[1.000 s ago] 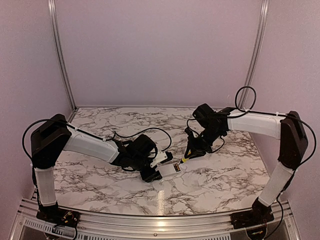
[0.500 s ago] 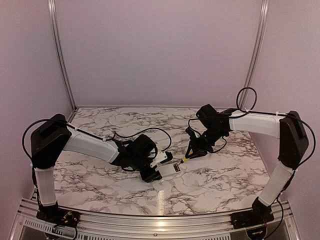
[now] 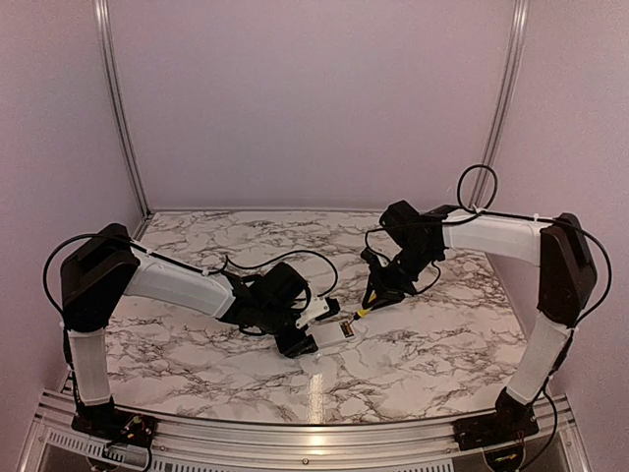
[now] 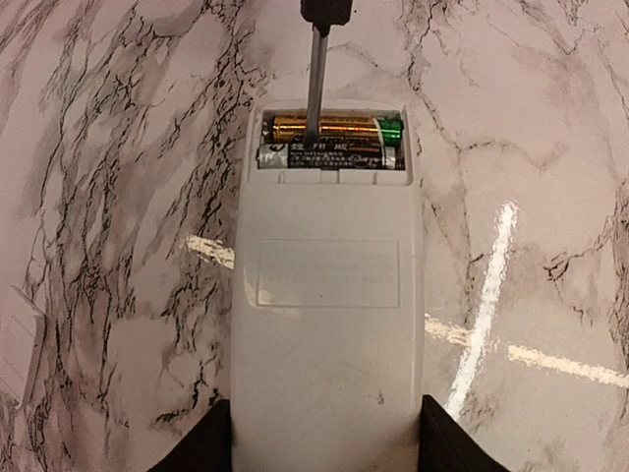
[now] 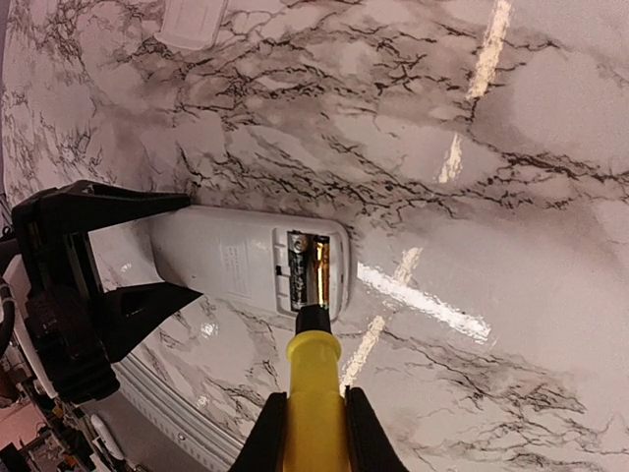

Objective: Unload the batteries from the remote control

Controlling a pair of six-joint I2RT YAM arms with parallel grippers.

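The white remote control [image 4: 324, 324] lies on the marble, its battery recess open at the far end; it also shows in the top view [image 3: 334, 332] and the right wrist view [image 5: 236, 261]. In the recess lie a gold battery [image 4: 329, 128] and a dark battery [image 4: 329, 155]. My left gripper [image 4: 324, 447] is shut on the remote's near end. My right gripper [image 5: 313, 433] is shut on the yellow-handled screwdriver [image 5: 313, 393], whose metal shaft [image 4: 314, 79] reaches down into the recess between the batteries.
A small white cover piece [image 5: 192, 20] lies apart on the marble, also at the left edge of the left wrist view [image 4: 20, 344]. The metal rail [image 3: 314, 438] runs along the table's near edge. Purple walls enclose the table.
The right arm's forearm and wrist have shifted slightly left and up; the screwdriver tip stays at the remote's recess. The left arm and remote have not moved.
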